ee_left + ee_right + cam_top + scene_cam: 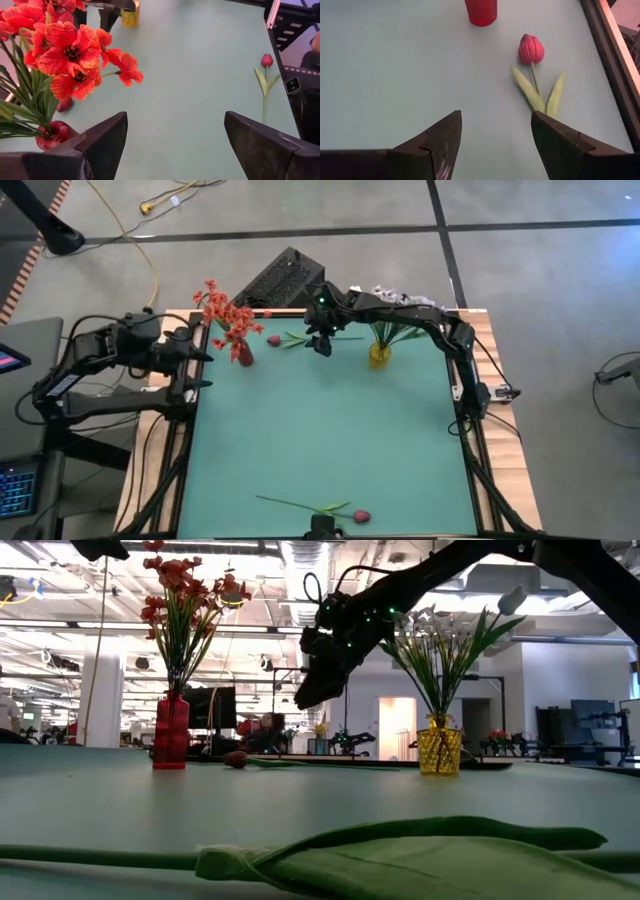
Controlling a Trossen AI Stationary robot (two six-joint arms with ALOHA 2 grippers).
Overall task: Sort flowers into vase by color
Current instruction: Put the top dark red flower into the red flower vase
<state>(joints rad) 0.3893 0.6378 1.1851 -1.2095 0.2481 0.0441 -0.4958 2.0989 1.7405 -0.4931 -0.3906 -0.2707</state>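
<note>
A red vase (243, 355) holding orange-red blossoms (225, 310) stands at the far left of the table. A yellow vase (379, 356) with white and pale blossoms (440, 630) stands far right of centre. A dark pink bud (273, 339) lies on the table between them, its green stem (300, 338) pointing at the yellow vase. My right gripper (320, 343) hangs open above that stem, clear of the table (320, 680); its wrist view shows the bud (531, 49) and leaves (540, 95) just ahead. My left gripper (203, 369) waits open beside the red vase (52, 135). A second pink bud (361, 517) lies by the near edge.
The second flower's stem and leaves (400, 850) stretch along the near edge. A black box (285, 280) sits just beyond the far edge behind the vases. The green mat (320, 430) lies between the vases and the near flower. Wooden borders (500, 480) run along both sides.
</note>
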